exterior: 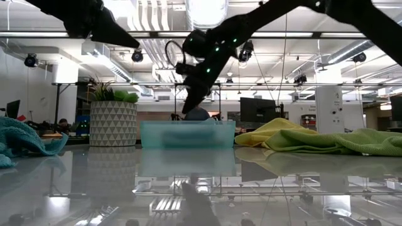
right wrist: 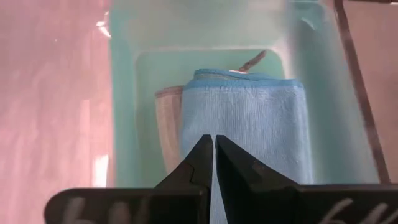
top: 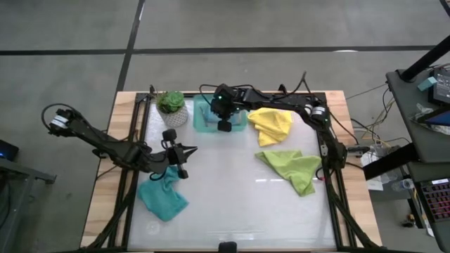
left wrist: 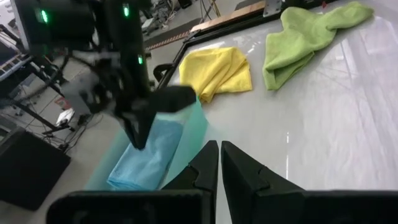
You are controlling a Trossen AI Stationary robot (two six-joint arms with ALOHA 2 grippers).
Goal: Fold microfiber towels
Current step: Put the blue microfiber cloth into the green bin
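Observation:
A folded blue towel (right wrist: 249, 124) lies in the teal tray (top: 202, 119) at the table's far side, on top of a folded light grey towel (right wrist: 166, 124). My right gripper (top: 224, 126) is shut just over the blue towel, slanting down. My left gripper (top: 184, 160) is shut and holds nothing; it hangs in the air left of centre. Below it a crumpled teal towel (top: 163, 195) lies on the table. A yellow towel (top: 271, 125) and a lime green towel (top: 292, 169) lie loose on the right. My right gripper's shut fingertips (left wrist: 138, 134) hang a little above the folded blue towel (left wrist: 149, 158), coming slanting down from the table's right. They do not touch the cloth. The towel lies flat in the tray.
A potted plant (top: 171, 109) in a patterned white pot stands left of the tray. A dark frame (top: 133, 140) runs round the glossy white table top. Bare table top (top: 232, 204) lies across the middle and near side.

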